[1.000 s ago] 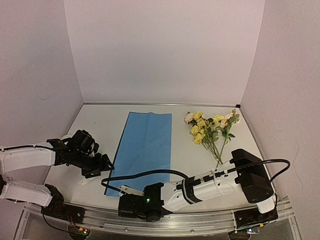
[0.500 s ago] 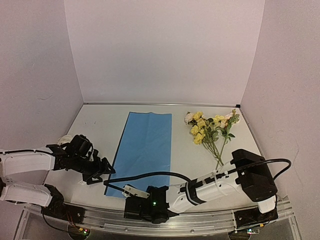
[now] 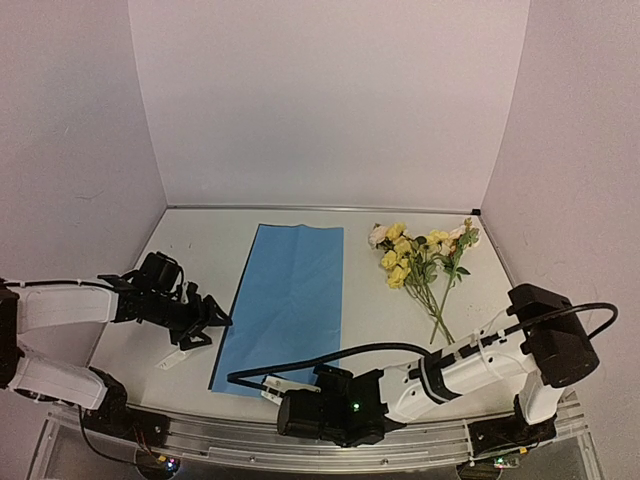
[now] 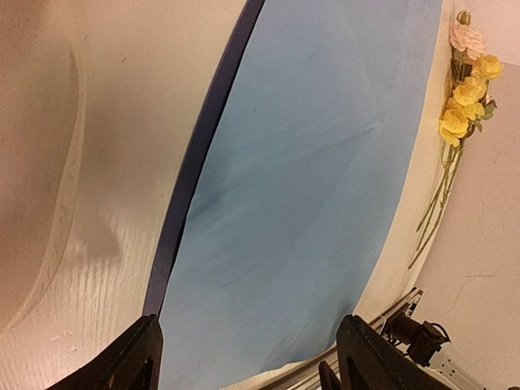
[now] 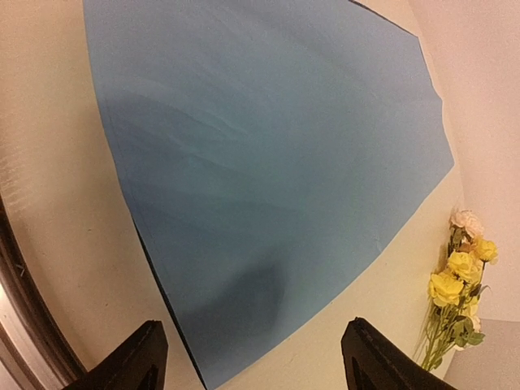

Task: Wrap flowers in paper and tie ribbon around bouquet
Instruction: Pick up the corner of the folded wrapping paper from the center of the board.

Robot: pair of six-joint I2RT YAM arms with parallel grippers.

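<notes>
Top external view: I am observing the paper [image 3: 290, 300] lying flat on the counter [image 3: 190, 250], light blue face up. In the left wrist view its dark navy underside is showing as a thin line along the left edge. The flowers [image 3: 420, 258] are lying to its right, apart from it, with blooms toward the back and stems pointing toward the near edge. Neither item has moved since one second ago.

The left gripper [image 3: 212, 325] is hovering just beside the paper's left edge. Compared with one second ago, it is sitting slightly farther from the near edge. Its fingers [image 4: 134, 361] are standing wide apart and holding nothing.

The right gripper [image 3: 268, 388] is sitting low at the near edge, by the paper's near right corner. Its wrist has slid to the right since the earlier frame. In the right wrist view its fingers [image 5: 134, 361] are standing wide apart, with only paper and bare counter showing between them, and they are gripping nothing.
</notes>
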